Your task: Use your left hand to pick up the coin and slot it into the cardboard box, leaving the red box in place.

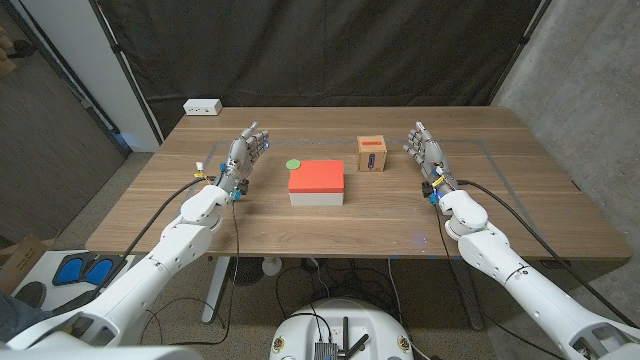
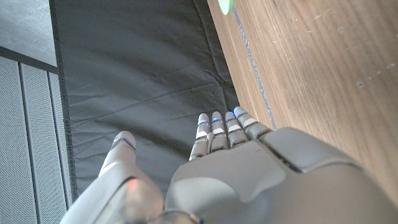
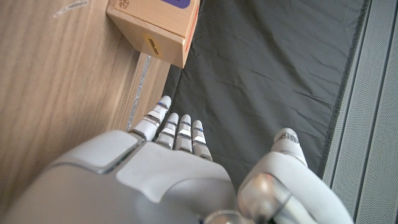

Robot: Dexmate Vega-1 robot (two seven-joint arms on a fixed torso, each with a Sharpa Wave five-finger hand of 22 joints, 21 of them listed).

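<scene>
Beside the red box (image 1: 317, 183) lies the green coin (image 1: 292, 165); left hand (image 1: 243, 157) and right hand (image 1: 429, 154) wait either side, fingers apart, holding nothing.

— What do we have under everything?

— A wooden table (image 1: 200, 215), planks running crosswise. We see a red box (image 1: 317, 179) on a white base near the middle, a green coin (image 1: 293, 165) just beside its far left corner, and a small cardboard box (image 1: 372, 154) to its right.

— Anything further back?

— A white power strip (image 1: 202, 106) at the far left corner.
</scene>
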